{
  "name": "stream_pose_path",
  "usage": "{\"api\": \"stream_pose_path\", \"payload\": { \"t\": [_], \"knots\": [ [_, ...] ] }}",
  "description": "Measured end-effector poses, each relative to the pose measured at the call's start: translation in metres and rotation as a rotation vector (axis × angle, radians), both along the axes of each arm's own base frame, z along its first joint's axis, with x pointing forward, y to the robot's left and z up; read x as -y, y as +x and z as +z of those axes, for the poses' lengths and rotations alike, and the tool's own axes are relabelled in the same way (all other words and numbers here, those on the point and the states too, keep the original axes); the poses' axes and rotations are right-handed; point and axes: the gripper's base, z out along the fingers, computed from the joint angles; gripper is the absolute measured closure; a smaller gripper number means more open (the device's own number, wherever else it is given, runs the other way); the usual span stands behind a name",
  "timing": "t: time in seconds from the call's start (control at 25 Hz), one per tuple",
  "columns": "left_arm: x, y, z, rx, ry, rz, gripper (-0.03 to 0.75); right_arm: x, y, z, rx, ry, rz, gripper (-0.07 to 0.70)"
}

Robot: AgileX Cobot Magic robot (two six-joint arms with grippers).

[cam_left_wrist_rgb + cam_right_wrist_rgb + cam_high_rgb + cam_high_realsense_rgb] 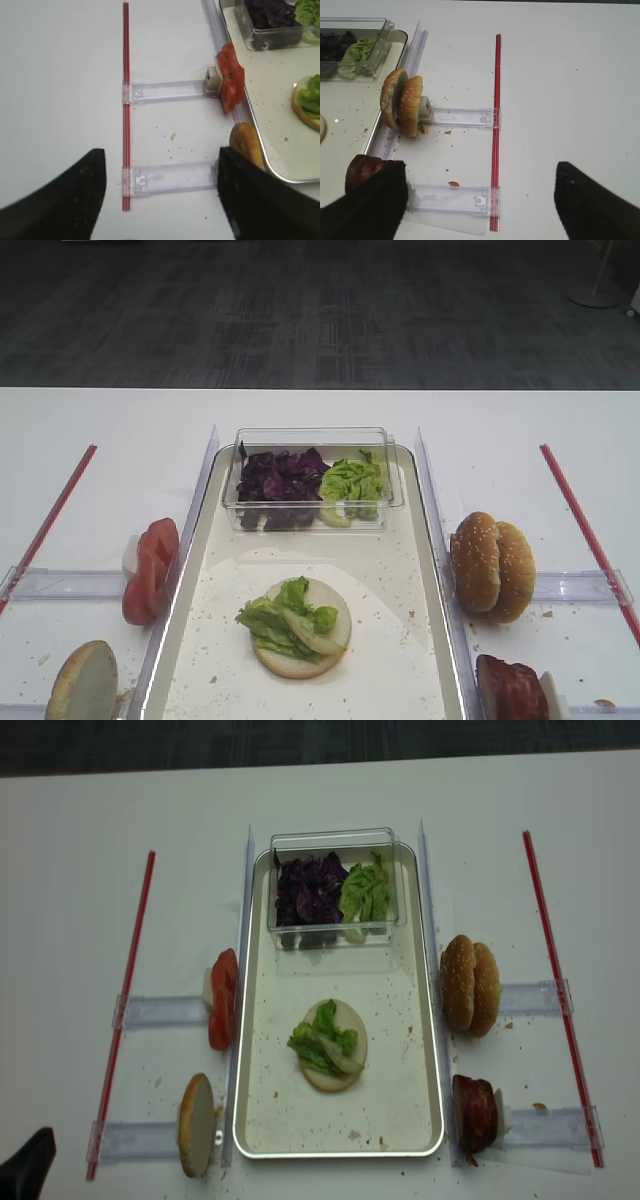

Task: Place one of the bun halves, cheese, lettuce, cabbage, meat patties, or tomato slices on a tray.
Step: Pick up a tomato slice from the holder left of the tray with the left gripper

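Between placements: on the shallow cream-white rectangular tray (262, 1120), one pale flat bun half (330, 1068) topped with one light green wavy lettuce leaf (320, 1042). Both jaws spread wide and empty, left gripper (160, 192) back over the desk near two upright red tomato slices (222, 999), right gripper (480, 197) near the dark reddish-brown meat patties (474, 1111), seemingly two. Next, probably a descent onto one rack piece. Also: two seeded bun domes (470, 984), one spare bun half (196, 1124), one clear plastic box (335, 885).
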Motion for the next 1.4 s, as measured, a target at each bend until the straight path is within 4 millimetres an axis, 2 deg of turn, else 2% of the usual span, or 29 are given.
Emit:
{"api": "stream_pose_path", "payload": {
  "t": [0.24, 0.44, 0.68, 0.96, 1.2, 1.4],
  "knots": [
    [0.001, 0.039, 0.023, -0.064, 0.004, -0.001, 0.277, 0.000, 0.000, 0.000, 0.000, 0.000, 0.000, 0.016],
    [0.002, 0.084, 0.025, -0.236, 0.010, -0.004, 0.277, 0.000, 0.000, 0.000, 0.000, 0.000, 0.000, 0.016],
    [0.003, 0.146, 0.012, -0.459, 0.013, -0.006, 0.277, 0.000, 0.000, 0.000, 0.000, 0.000, 0.000, 0.016],
    [0.005, 0.215, -0.005, -0.616, 0.025, -0.025, 0.277, 0.000, 0.000, 0.000, 0.000, -0.001, -0.001, 0.016],
    [0.007, 0.263, -0.029, -0.727, 0.009, -0.033, 0.277, 0.000, 0.000, 0.000, 0.000, -0.001, -0.001, 0.016],
    [0.008, 0.293, -0.054, -0.807, 0.013, -0.041, 0.277, 0.000, 0.000, 0.000, 0.000, -0.005, 0.001, 0.016]
  ]
}}
